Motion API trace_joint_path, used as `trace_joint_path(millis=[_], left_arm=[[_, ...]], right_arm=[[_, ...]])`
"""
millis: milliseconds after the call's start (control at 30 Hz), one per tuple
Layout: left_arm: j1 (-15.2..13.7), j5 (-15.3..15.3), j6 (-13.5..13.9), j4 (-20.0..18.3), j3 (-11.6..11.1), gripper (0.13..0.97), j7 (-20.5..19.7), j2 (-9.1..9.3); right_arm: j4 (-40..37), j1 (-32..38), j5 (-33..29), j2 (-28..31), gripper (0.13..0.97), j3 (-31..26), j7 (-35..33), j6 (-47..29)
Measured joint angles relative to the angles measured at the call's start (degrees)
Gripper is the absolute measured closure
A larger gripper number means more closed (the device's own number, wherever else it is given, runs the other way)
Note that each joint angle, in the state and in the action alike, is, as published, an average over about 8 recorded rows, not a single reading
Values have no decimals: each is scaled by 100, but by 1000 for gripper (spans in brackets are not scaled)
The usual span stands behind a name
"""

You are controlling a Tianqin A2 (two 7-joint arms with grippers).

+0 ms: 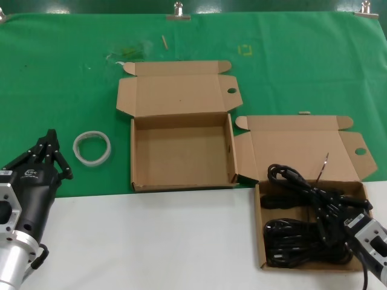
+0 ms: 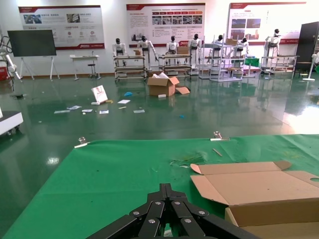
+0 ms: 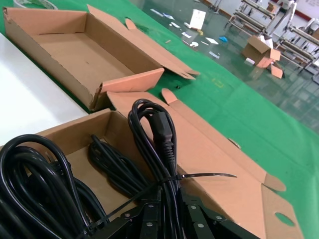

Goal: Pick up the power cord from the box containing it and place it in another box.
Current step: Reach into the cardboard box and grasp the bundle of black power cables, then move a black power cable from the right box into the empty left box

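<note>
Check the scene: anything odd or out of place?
Mostly tidy. A white ring of tape lies loose on the green cloth left of the empty brown cardboard box. The bundled black power cord rides up over the cord-filled cardboard box, at the right tool.

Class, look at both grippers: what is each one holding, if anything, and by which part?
The right gripper grips the power cord at its zip-tied middle, plug end rising above the fingers, over its box. The left gripper holds nothing.

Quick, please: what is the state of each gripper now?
Left gripper: shut, empty, over the green cloth.
Right gripper: shut on the thin black power cord bundle, at the cord-filled cardboard box.
</note>
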Motion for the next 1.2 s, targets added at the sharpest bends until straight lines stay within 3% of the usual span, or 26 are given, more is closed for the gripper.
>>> trace_joint_path(millis=[467, 667, 833, 1200], left_arm=[[0, 0, 0, 0, 0, 957, 0, 0], [0, 0, 0, 0, 0, 957, 0, 0], [0, 0, 0, 0, 0, 957, 0, 0], [0, 0, 0, 0, 0, 957, 0, 0]], right_arm=[[1141, -395, -399, 506, 910, -108, 646, 232], [1516, -18, -842, 529, 911, -423, 1144, 220], [1203, 779, -1384, 87, 911, -854, 1404, 57], [-271, 2217, -2992, -1477, 911, -1448, 1824, -313]])
